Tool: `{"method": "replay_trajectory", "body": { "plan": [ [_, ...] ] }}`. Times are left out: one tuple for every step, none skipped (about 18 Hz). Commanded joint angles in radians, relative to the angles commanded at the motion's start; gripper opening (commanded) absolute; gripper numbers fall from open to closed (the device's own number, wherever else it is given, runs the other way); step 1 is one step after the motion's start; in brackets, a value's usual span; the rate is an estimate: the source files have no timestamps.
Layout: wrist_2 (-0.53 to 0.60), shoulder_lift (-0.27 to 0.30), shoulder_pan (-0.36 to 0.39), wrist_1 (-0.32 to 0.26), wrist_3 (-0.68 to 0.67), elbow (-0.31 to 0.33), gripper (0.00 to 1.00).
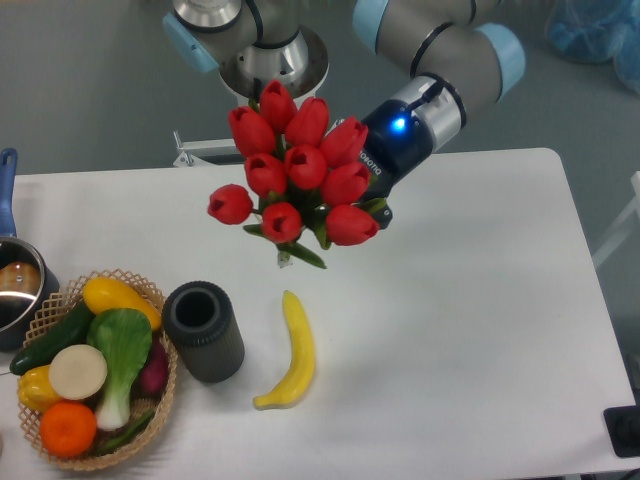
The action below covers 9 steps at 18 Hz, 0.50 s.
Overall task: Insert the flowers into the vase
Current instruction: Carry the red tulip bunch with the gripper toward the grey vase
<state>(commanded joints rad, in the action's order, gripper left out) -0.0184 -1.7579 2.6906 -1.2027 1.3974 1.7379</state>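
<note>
The flowers (295, 175), a bunch of red tulip buds with green leaves, hang in the air above the table's back middle. The stem ends point down toward the table. My gripper (376, 178) reaches in from the right behind the bunch. Its fingers are hidden by the buds, and it holds the bunch by the stems. The vase (204, 331), a dark ribbed cylinder, stands upright at the front left with its round mouth open. It is below and to the left of the flowers, well apart from them.
A yellow banana (290, 355) lies just right of the vase. A woven basket (168, 392) of vegetables touches the vase's left side. A steel pot (14, 290) with a blue handle sits at the left edge. The robot base (270, 70) stands behind the table.
</note>
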Motion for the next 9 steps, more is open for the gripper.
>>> {"method": "replay_trajectory", "body": {
  "plan": [
    [0.000,0.002,0.000,0.002,0.003,0.006,0.22],
    [-0.006,0.000,-0.006,0.003,0.005,0.014,0.22],
    [-0.023,-0.002,-0.018,0.002,0.005,0.017,0.22],
    [-0.040,-0.002,-0.024,0.003,0.006,0.023,0.22],
    [-0.049,-0.003,-0.026,0.018,0.008,0.028,0.21],
    [-0.049,-0.005,-0.028,0.021,0.008,0.029,0.22],
    [-0.049,-0.003,-0.028,0.023,0.009,0.040,0.22],
    [-0.051,-0.003,-0.029,0.023,0.011,0.043,0.22],
    [-0.051,-0.005,-0.032,0.025,0.012,0.043,0.22]
  ]
}}
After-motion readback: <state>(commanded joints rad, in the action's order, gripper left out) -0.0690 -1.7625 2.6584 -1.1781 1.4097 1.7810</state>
